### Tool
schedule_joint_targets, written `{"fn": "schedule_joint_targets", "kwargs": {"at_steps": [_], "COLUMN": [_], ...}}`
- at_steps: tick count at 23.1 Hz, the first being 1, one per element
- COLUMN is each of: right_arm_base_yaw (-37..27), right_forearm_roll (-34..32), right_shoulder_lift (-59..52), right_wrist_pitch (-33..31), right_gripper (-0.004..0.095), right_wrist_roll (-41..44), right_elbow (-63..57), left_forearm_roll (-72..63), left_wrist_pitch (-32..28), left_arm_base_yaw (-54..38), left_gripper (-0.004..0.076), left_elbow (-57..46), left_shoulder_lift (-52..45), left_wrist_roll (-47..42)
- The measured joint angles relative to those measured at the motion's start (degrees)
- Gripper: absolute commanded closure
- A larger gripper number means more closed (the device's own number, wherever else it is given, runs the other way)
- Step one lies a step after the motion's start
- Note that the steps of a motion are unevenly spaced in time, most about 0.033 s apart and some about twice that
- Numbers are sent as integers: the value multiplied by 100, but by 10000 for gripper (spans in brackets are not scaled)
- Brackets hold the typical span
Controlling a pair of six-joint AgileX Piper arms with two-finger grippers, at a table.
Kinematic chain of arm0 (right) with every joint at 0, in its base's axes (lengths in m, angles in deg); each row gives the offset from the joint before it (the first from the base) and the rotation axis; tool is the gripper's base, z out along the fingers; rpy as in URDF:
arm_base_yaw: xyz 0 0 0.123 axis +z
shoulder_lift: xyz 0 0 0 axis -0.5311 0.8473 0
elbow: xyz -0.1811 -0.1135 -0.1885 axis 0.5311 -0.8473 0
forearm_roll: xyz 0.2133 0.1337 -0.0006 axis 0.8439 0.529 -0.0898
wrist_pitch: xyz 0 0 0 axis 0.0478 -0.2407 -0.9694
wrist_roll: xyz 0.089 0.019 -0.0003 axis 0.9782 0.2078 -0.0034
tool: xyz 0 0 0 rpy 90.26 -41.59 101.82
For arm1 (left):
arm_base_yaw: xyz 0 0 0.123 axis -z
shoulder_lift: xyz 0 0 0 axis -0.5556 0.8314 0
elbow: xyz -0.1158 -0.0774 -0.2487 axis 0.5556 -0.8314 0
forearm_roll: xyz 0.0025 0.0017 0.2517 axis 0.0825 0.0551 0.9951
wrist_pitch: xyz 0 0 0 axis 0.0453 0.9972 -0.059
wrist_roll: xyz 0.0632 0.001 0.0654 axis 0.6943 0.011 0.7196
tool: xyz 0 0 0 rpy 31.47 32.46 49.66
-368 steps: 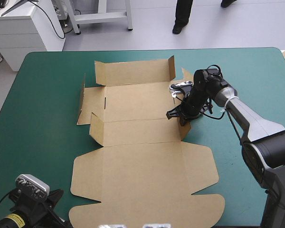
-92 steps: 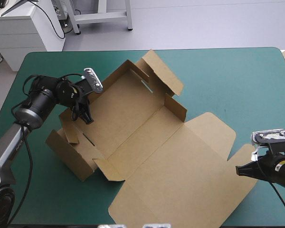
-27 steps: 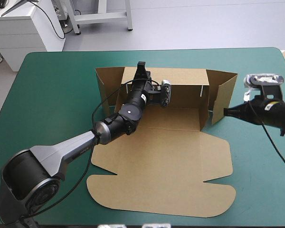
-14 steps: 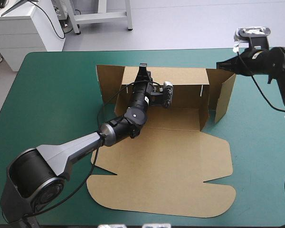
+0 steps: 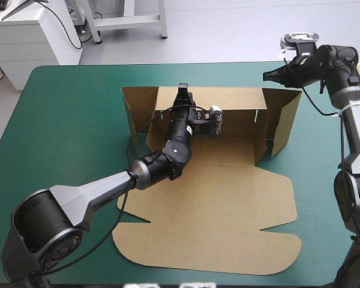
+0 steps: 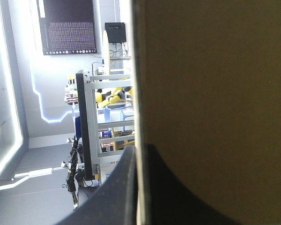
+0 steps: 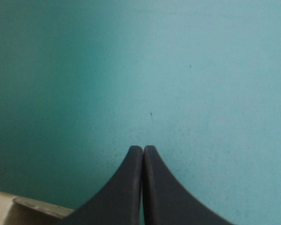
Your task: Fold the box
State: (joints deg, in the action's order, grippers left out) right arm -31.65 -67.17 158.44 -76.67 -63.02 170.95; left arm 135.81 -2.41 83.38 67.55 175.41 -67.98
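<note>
The box [image 5: 228,198] lies near the middle of the desk [image 5: 66,120], part raised. Its far wall [image 5: 240,123] stands upright. An end flap stands at the left [image 5: 138,111] and another at the right [image 5: 285,117], both angled outward. The lid [image 5: 210,222] lies flat on the teal-green cover toward the near edge.

My left arm reaches across the lid and the box floor to the far wall. There my left tool [image 5: 182,91] pinches the panel folded forward from the wall's top, a little left of the wall's middle. From the left wrist camera, the left tool [image 6: 138,149] has its black fingers all but closed, with the pale cut edge of the board running up between them. The brown board [image 6: 215,84] fills the whole side of that view beyond one finger, so I see nothing of the rest of the box from there.

My right tool [image 5: 269,76] hangs over the far right corner of the box, near the desk's far edge, just above the top of the right end flap. I cannot tell whether it touches the board. From the right wrist camera, the right tool [image 7: 143,149] has its fingers pressed together into one pointed arch, holding nothing, with only the cover [image 7: 178,70] ahead. A pale strip [image 7: 18,211] shows beside one finger's base; I cannot make out what it is.
</note>
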Motion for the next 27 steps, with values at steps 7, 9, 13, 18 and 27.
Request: {"fn": "schedule_joint_targets", "kwargs": {"at_steps": [7,9,13,18,27], "right_arm_base_yaw": [0,0,0,0,0], "right_forearm_roll": [-42,-67,-103,97,968], "right_shoulder_lift": [91,91,86,1,-1569], "right_wrist_pitch": [-423,-653,-1228,-1497,247], "right_gripper": [927,927,927,927,927], "right_wrist_roll": [-113,-194,-420,-640,-1283], "right_elbow": [18,21,21,-17,-2824], "left_forearm_roll": [-18,-23,-23,-37,-37], "left_wrist_pitch": [38,44,62,72,67], "left_arm_base_yaw": [11,18,18,18,18], "left_gripper": [731,731,731,731,731], "left_elbow": [0,0,0,0,0], "left_shoulder_lift": [0,0,0,0,0], "left_wrist_roll": [0,0,0,0,0]}}
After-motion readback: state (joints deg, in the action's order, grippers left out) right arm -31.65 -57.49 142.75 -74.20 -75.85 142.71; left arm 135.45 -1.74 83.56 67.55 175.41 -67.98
